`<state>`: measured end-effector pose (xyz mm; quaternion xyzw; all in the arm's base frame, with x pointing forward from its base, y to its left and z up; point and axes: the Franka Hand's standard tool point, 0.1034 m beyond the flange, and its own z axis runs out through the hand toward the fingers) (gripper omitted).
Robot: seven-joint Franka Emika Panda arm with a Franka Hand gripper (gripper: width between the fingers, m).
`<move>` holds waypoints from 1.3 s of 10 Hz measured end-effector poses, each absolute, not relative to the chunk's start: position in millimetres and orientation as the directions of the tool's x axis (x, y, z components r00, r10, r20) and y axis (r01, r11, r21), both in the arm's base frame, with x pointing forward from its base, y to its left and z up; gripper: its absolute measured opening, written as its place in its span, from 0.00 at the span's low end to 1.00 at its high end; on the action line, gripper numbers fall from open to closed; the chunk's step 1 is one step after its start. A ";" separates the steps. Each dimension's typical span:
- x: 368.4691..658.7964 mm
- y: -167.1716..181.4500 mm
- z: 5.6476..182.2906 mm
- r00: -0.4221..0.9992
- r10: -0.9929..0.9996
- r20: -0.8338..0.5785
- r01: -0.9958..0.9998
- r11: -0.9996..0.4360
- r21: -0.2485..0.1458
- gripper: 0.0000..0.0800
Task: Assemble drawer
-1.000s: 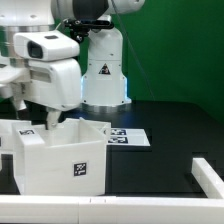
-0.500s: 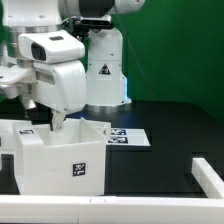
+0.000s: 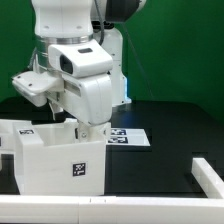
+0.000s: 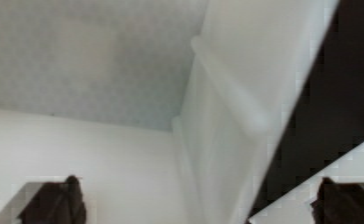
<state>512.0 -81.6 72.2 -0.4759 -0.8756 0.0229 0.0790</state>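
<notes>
The drawer's tall white casing (image 3: pixel 58 158) stands at the exterior view's left, with a black-and-white tag on its front face. My gripper (image 3: pixel 87 129) hangs over the casing's far top edge. In the wrist view my gripper (image 4: pixel 204 203) is open, its dark fingertips (image 4: pixel 54 201) wide apart. The casing's white wall (image 4: pixel 232 120) runs between them, with the inside of the casing on one side and the black table on the other. The jaws hold nothing. A white rail piece lies at the exterior view's right.
The marker board (image 3: pixel 129 137) lies flat just behind the casing on the black table. A white rail (image 3: pixel 110 210) runs along the table's front edge. The arm's white base (image 3: pixel 112 75) stands behind. Another white piece (image 3: pixel 5 165) sits at the casing's left.
The arm has swung toward the exterior view's right, from over the casing's left rear to over its back wall. The casing has not moved.
</notes>
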 end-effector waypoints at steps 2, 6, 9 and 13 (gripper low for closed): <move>504.7 -85.8 63.2 -0.528 0.839 0.132 0.830 0.543 -0.127 0.81; 502.0 -108.2 59.4 -0.535 0.834 0.135 0.826 0.549 -0.123 0.81; 499.9 -114.8 53.9 -0.531 0.836 0.140 0.829 0.547 -0.121 0.81; 499.8 -116.4 52.6 -0.529 0.838 0.138 0.831 0.544 -0.119 0.45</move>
